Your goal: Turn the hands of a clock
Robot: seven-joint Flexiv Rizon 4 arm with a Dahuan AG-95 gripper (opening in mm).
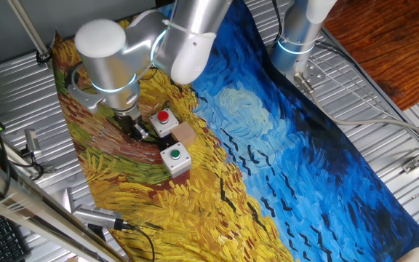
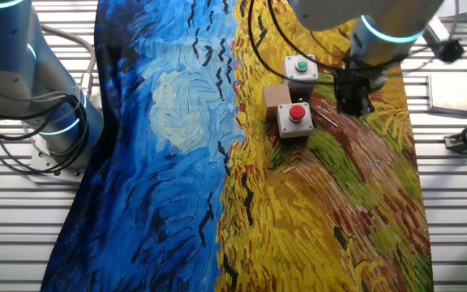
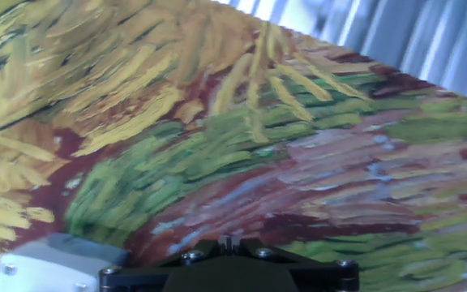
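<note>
Clock not visible in any view; orientation, long axis impossible to tell. Pincer (image 1: 135, 128) low over painted cloth (image 1: 282, 145) on bench (image 1: 384, 109), beside red-button box (image 1: 166, 121); closed. Green-button box (image 2: 301, 68), brown block (image 2: 276, 96) adjacent. Hand view: cloth, grey box corner (image 3: 51, 264) only.

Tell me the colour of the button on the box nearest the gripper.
Red. The button shows best in the other fixed view, beside the gripper.

Gripper (image 1: 133, 125) low over cloth (image 1: 282, 145), beside red-button box (image 1: 165, 121).
</note>
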